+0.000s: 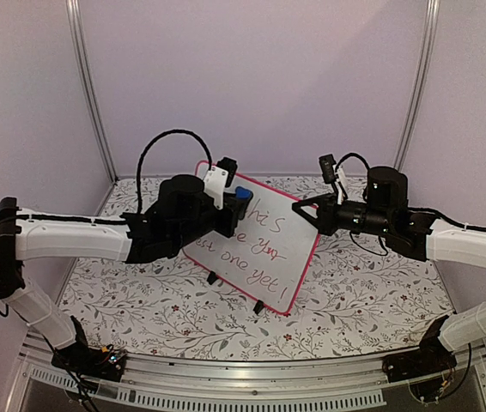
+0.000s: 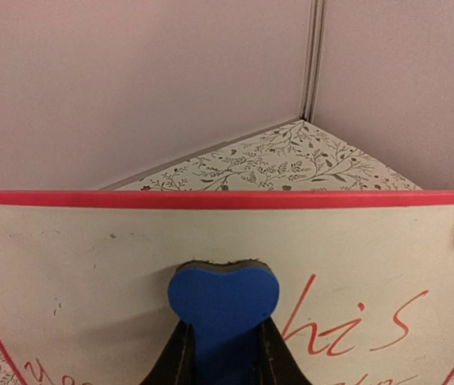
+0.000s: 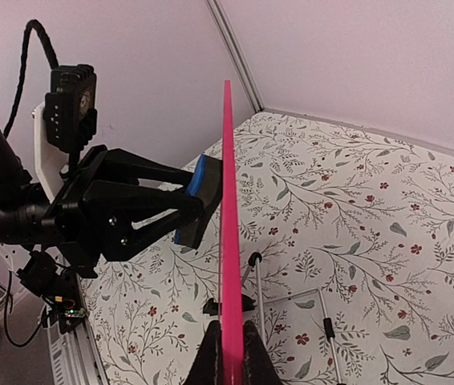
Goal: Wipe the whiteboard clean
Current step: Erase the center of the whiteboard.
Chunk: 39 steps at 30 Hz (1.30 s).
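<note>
The whiteboard (image 1: 264,257) stands upright on the flowered bench (image 1: 355,292), red writing (image 1: 264,245) across it. The left fingers (image 2: 172,362) clamp a blue eraser (image 2: 223,301) against its upper face. The right fingers (image 3: 209,361) pinch its right-hand edge.

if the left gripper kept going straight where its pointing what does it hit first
The whiteboard: the blue eraser in the left gripper looks pressed to its face, though exact contact is hard to confirm.
</note>
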Each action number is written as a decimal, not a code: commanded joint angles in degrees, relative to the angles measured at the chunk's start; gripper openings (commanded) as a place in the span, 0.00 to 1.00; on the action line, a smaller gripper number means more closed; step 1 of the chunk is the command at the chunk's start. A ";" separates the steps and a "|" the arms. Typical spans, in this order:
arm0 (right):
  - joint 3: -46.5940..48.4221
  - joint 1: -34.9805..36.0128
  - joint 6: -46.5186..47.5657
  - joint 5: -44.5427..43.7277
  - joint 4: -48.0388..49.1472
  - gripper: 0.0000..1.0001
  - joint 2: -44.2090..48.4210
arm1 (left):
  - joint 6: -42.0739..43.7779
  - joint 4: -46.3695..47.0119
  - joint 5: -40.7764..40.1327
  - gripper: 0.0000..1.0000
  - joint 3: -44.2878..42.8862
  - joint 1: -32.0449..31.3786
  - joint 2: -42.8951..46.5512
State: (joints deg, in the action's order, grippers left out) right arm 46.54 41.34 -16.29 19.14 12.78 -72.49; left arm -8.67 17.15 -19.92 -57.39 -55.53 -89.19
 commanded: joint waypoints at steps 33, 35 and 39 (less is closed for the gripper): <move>-1.54 2.45 4.51 7.50 -7.22 0.00 -1.18 | -4.31 1.34 -1.05 0.16 6.91 -1.79 -1.63; -1.54 2.44 4.52 7.50 -7.18 0.00 -1.16 | -3.77 1.18 -1.10 0.16 5.42 -1.83 -1.78; -1.50 2.48 4.47 7.57 -7.12 0.00 -1.45 | -2.11 0.40 -1.27 0.16 2.53 -1.85 -1.53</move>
State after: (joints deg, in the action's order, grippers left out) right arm 46.54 41.34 -16.91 18.44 12.60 -72.49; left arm -13.04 19.29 -21.54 -51.05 -56.75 -89.38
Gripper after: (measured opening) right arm 0.038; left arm 0.197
